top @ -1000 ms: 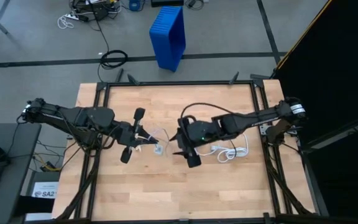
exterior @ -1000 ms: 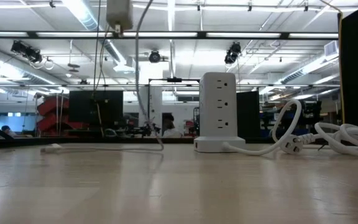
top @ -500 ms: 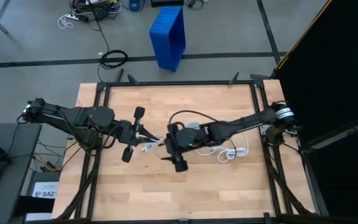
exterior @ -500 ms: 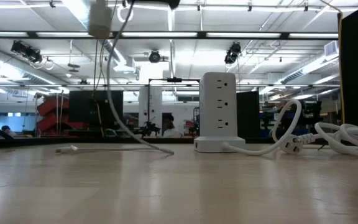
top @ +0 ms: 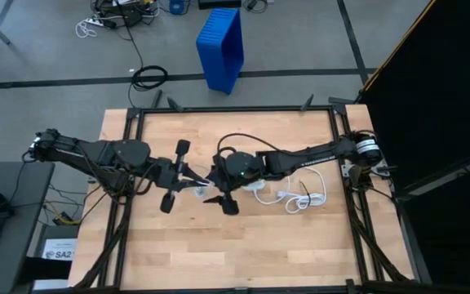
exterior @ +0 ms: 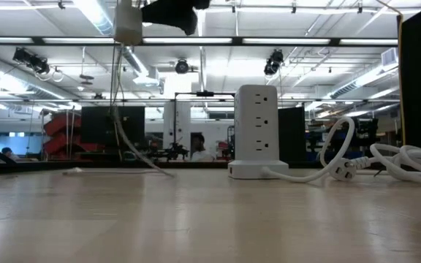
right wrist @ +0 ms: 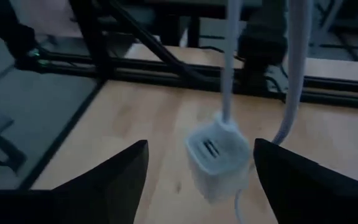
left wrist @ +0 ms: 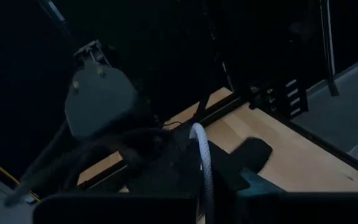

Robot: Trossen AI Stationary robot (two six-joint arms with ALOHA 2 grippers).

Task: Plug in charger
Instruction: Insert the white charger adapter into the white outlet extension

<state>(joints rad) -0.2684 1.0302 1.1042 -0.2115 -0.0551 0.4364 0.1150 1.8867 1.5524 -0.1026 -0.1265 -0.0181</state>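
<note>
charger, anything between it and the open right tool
Nothing visible. The small pale grey-white charger brick hangs straight ahead of the open right tool, between its two dark fingers; only its own white cord rises above.

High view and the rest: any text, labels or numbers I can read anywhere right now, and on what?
"SA2", cut off after that: on a white label below the table's left edge, high view.
A line of smaller print under it: too small to read.
Power strip tower, low view: no readable marking.
Charger, right wrist view: no readable text; blurred.
Blue bin: no text visible.
</note>
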